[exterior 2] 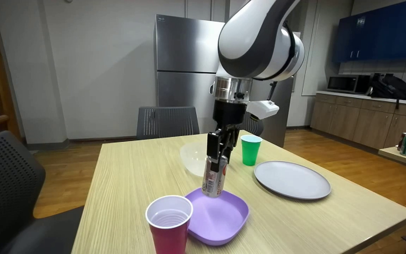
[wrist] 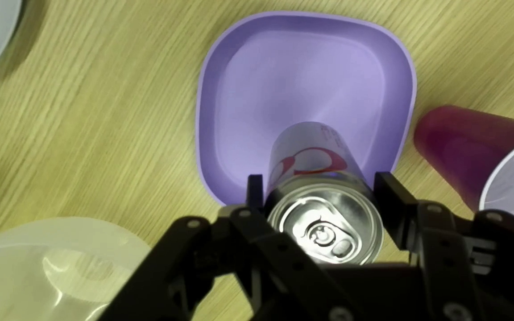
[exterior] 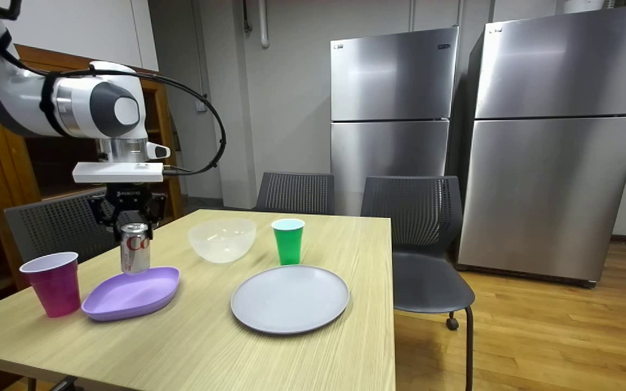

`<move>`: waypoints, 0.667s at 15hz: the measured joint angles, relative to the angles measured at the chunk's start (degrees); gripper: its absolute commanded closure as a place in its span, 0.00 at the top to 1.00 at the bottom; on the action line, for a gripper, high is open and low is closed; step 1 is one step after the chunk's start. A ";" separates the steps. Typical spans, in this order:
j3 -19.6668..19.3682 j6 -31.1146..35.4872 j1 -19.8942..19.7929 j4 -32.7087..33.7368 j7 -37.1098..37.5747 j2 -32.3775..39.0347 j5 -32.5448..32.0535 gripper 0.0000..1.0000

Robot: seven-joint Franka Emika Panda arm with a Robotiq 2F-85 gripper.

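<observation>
My gripper (exterior: 135, 232) is shut on a silver soda can with red lettering (exterior: 135, 256). One black finger is on each side of the can's upper part, as the wrist view shows at the gripper (wrist: 319, 191). The can's lid (wrist: 328, 227) faces the wrist camera. The can hangs nearly upright over the back part of a purple square plate (exterior: 128, 297), seemingly a little above it. The plate's inside (wrist: 301, 76) holds nothing else. A magenta cup (exterior 2: 169, 238) stands upright close beside the plate; it also shows in the wrist view (wrist: 462, 142).
A translucent bowl (exterior: 222, 241) stands behind the purple plate, partly hidden by the gripper in an exterior view (exterior 2: 192, 158). A green cup (exterior: 289, 244) and a flat grey plate (exterior: 291, 300) are further along the wooden table (exterior: 193, 347). Dark chairs (exterior: 416, 217) surround it.
</observation>
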 measured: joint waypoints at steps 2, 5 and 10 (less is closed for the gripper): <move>-0.13 -0.35 0.59 1.59 4.20 1.85 -2.65 0.38; -0.30 -1.07 1.49 3.82 9.01 4.37 -5.61 0.38; -1.53 -1.57 2.60 6.92 14.07 8.88 -7.85 0.38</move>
